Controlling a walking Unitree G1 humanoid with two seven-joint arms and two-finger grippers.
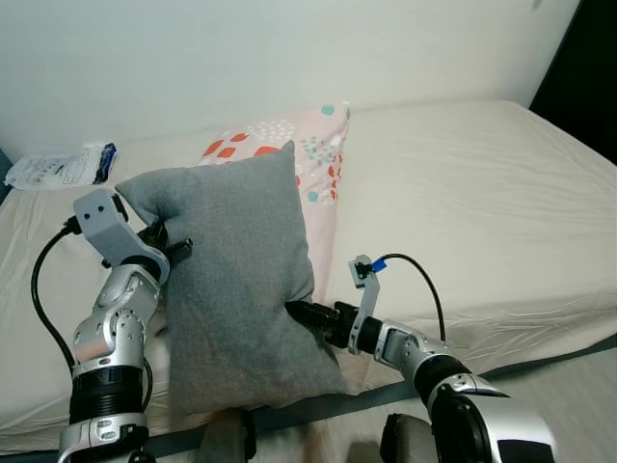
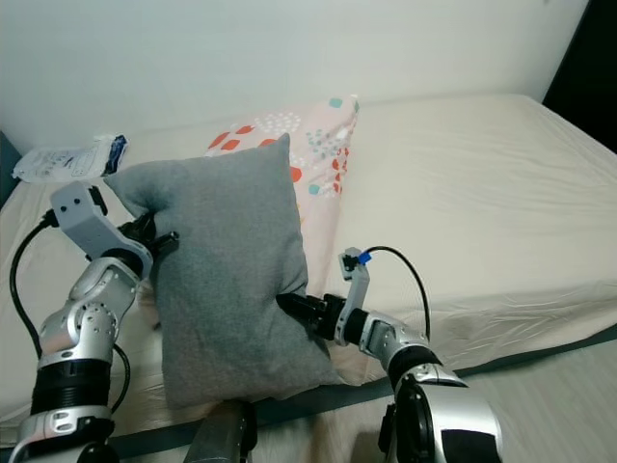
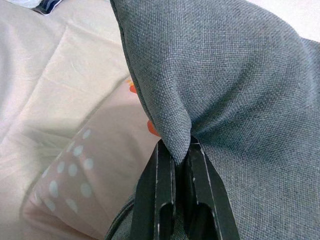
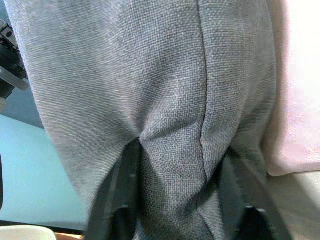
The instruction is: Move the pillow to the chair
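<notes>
Bed (image 1: 463, 193) first, a wide mattress under a cream sheet against a pale wall. Up above its near edge stands the grey woven-fabric pillow (image 1: 236, 280), upright and tilted a little, held between both arms. Behind it, flat on the sheet, lies a pink pillow with red and teal patterns (image 1: 313, 145). Over at the far left corner, a white plastic packet (image 1: 58, 167). Left gripper (image 3: 179, 155) is clenched on a fold of the grey pillow's upper left edge. Right gripper (image 4: 180, 165) has its fingers spread, pushing into the pillow's lower right side, fabric bunched between them.
</notes>
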